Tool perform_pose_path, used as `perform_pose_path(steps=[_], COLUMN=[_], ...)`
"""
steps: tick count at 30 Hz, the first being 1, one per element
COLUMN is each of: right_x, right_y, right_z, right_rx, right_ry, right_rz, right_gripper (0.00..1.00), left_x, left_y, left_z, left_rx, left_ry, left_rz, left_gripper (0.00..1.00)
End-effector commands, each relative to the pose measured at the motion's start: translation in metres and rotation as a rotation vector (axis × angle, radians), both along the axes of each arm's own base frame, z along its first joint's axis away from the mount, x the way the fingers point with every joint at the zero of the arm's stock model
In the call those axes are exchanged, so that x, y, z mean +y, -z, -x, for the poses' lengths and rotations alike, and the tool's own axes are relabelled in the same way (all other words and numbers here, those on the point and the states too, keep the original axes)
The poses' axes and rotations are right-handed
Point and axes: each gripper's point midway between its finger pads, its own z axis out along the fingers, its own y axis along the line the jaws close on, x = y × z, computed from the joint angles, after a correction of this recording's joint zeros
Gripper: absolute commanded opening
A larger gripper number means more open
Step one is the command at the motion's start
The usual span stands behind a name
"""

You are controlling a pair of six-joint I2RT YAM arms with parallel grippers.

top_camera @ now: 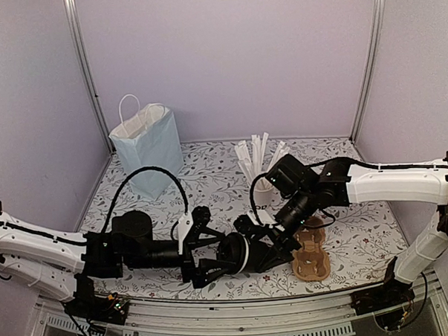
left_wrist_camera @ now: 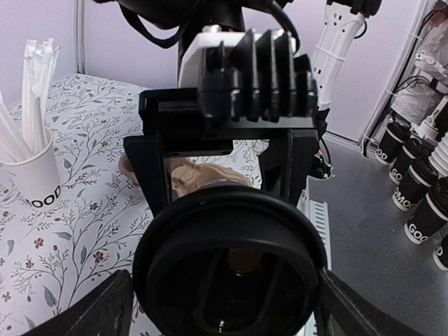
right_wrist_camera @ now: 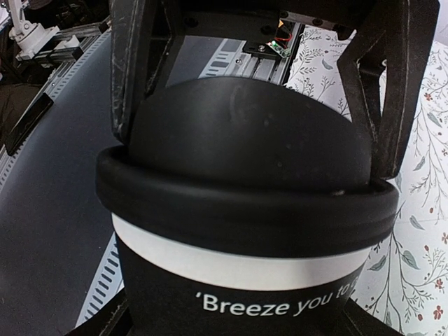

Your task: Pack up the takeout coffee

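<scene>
The takeout coffee (top_camera: pixel 239 253), a black cup with a black lid and a white band, hangs on its side well above the table between both grippers. My left gripper (top_camera: pixel 219 250) is closing on its lid (left_wrist_camera: pixel 227 273), whose top faces the left wrist camera. My right gripper (top_camera: pixel 266 244) is shut on the cup's black body (right_wrist_camera: pixel 231 308), printed "Breeze you to". In the left wrist view the right gripper's fingers (left_wrist_camera: pixel 148 175) flank the cup behind the lid. In the right wrist view the left gripper's fingers (right_wrist_camera: pixel 133 77) stand at the lid's sides.
A brown cardboard cup carrier (top_camera: pixel 311 257) lies just right of the grippers. A white paper cup of wrapped sticks (top_camera: pixel 262 189) stands behind them, and a light blue paper bag (top_camera: pixel 147 145) stands open at the back left. Several black cups (left_wrist_camera: pixel 413 189) sit off the table.
</scene>
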Motion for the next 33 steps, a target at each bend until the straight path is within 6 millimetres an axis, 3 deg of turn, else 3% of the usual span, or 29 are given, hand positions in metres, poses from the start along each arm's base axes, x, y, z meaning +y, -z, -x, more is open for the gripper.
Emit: perform_pose_path(steps=[1,10,13,14,15,18,22,28,31,33], right_x=[0.002,0.003,0.001,-0.001,-0.004,-0.018,-0.035,-0.053,-0.058,-0.060], right_y=[-0.015,-0.013,-0.010,-0.010,-0.012,-0.020,-0.025,-0.020,-0.023,-0.023], right_z=[0.001,-0.001,-0.006,-0.010,-0.014,-0.028,-0.039,-0.043,-0.044,-0.045], right_rx=[0.012,0.014,0.007,0.007,0.004,-0.002,-0.032,-0.085,-0.118,-0.129], right_ry=[-0.007,0.001,0.024,0.038,0.052,0.101,0.153,0.206,0.225,0.232], right_rz=[-0.032,-0.033,-0.020,-0.017,-0.020,-0.027,-0.028,-0.033,-0.042,-0.040], right_gripper=[0.74,0.77,0.86,0.96,0.99,0.99,0.99,0.99,0.99,0.99], left_x=[-0.007,-0.005,-0.001,0.001,0.004,0.020,0.057,0.113,0.124,0.120], left_y=[-0.001,-0.003,-0.006,-0.007,-0.008,-0.006,0.007,0.012,0.006,-0.004], left_z=[0.003,0.001,-0.003,-0.004,-0.009,-0.030,-0.065,-0.127,-0.153,-0.172], left_rx=[-0.027,-0.035,-0.041,-0.038,-0.038,0.006,0.111,0.253,0.257,0.251], left_ry=[0.017,0.002,-0.021,-0.027,-0.053,-0.146,-0.294,-0.516,-0.580,-0.597], left_rz=[-0.025,-0.027,-0.033,-0.041,-0.065,-0.158,-0.334,-0.537,-0.595,-0.608], left_gripper=[0.86,0.73,0.72,0.72,0.71,0.71,0.69,0.69,0.69,0.69])
